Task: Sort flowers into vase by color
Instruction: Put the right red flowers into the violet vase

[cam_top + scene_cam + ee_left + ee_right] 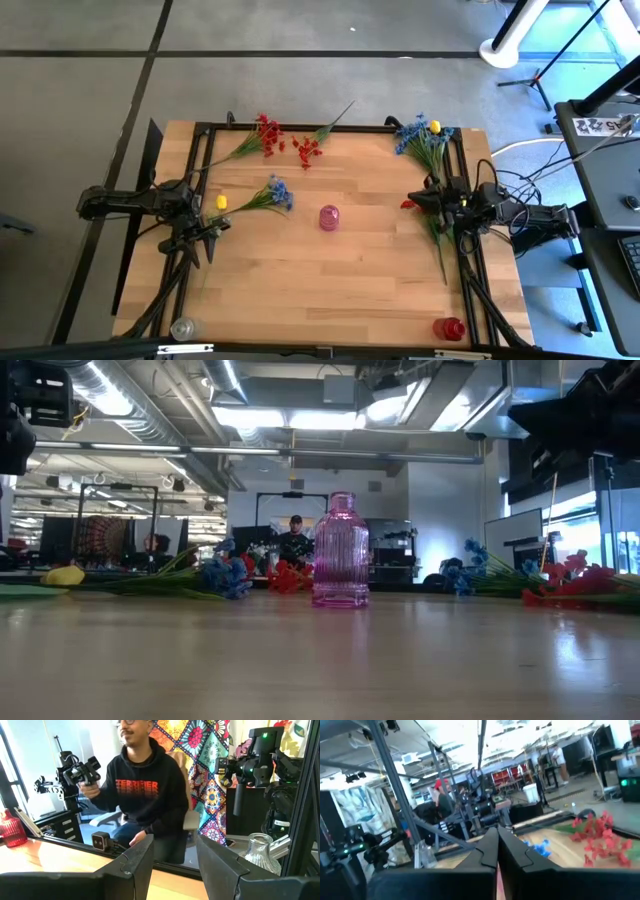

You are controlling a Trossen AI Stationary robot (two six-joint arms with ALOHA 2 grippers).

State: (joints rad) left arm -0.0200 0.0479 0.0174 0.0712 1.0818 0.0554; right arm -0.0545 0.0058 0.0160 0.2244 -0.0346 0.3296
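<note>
Flower sprigs lie flat on the wooden table. Two red sprigs [265, 133] [307, 151] are at the far middle. A blue sprig with a yellow blossom [425, 135] is at the far right. A blue sprig [272, 195] and a yellow blossom [221, 202] are at the left. A red sprig [408, 204] lies at the right, its stem running toward the near edge. A pink vase [329, 217] stands upright mid-table. My left gripper [172, 855] is open and empty at the left [207, 240]. My right gripper [496, 845] is shut and raised over the right red sprig [420, 200].
A clear vase [184, 328] stands at the near left corner and a red vase [449, 328] at the near right corner. A person in a black hoodie [142, 790] sits beyond the table's near edge. The black frame [300, 127] borders the table.
</note>
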